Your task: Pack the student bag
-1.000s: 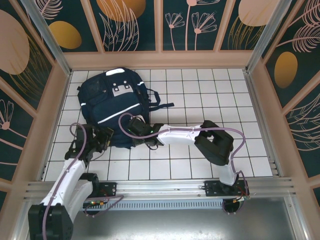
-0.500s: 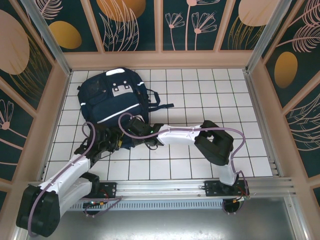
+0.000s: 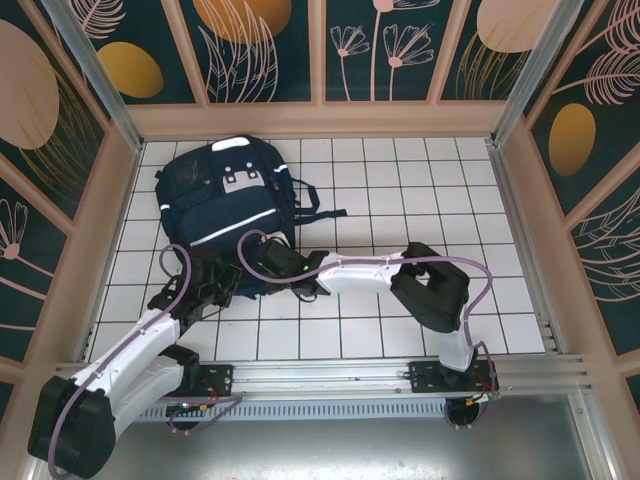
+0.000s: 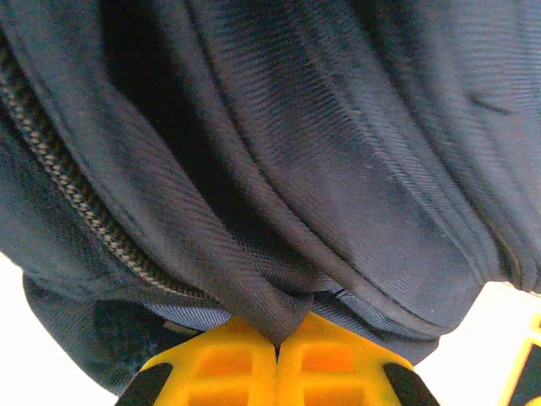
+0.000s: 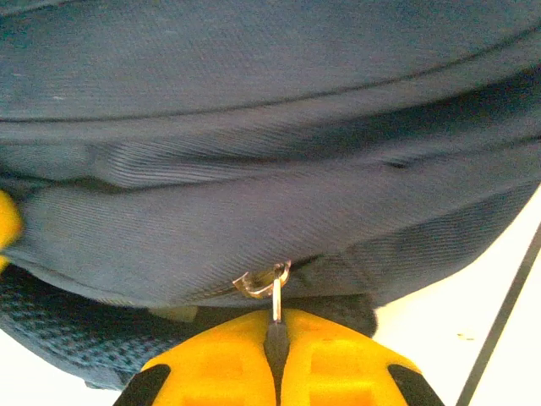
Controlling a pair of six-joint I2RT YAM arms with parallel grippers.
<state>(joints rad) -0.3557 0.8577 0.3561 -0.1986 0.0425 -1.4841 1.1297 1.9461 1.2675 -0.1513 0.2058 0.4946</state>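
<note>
We found student bag (image 3: 228,205) at 11 o'clock on table (image 3: 420,200), long axis 12-to-6. At its 6 o'clock edge (near arms): left tool (image 4: 277,342) clamped on fabric fold (image 4: 279,306), right tool (image 5: 276,326) clamped on zipper pull (image 5: 269,283).

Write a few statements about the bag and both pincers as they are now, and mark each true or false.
1. The left pincer is shut on a fold of the student bag's fabric. True.
2. The right pincer is wide open, clear of the bag. False: it is shut on the metal zipper pull.
3. The bag lies on the white tiled table. True.
4. The bag sits on the table's right half. False: it lies at the far left.
</note>
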